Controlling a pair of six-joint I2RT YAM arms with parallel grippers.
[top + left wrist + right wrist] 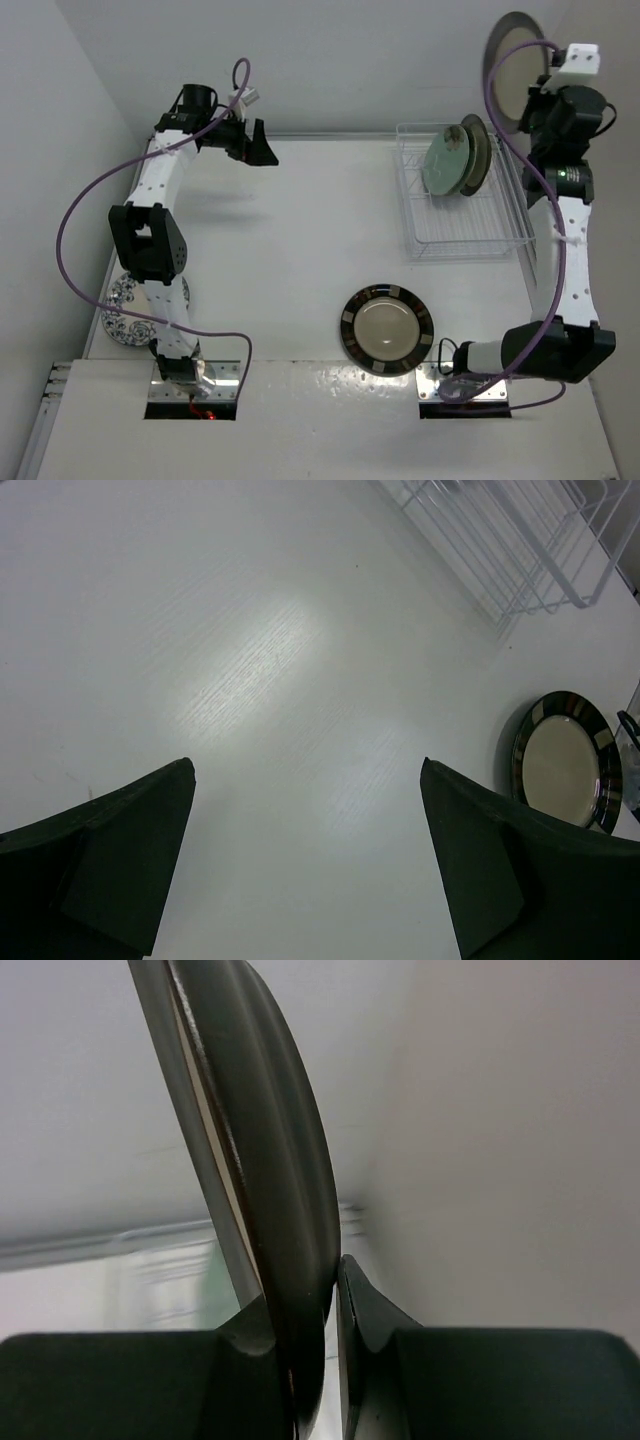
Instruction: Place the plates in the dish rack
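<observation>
mint-green plate (pixel 445 163) stands in the dish rack (pixel 466 238); black-banded plate (pixel 386 329) lies flat nearby.

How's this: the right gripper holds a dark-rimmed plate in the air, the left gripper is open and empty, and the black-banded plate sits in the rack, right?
One slip: in the top external view the black-banded plate lies flat on the table, not in the dish rack. The right gripper does hold the dark-rimmed plate aloft; the left gripper is open and empty.

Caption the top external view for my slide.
Right gripper holds a dark-rimmed cream plate aloft beside the dish rack, where a mint-green plate already stands; left gripper open, empty.
</observation>
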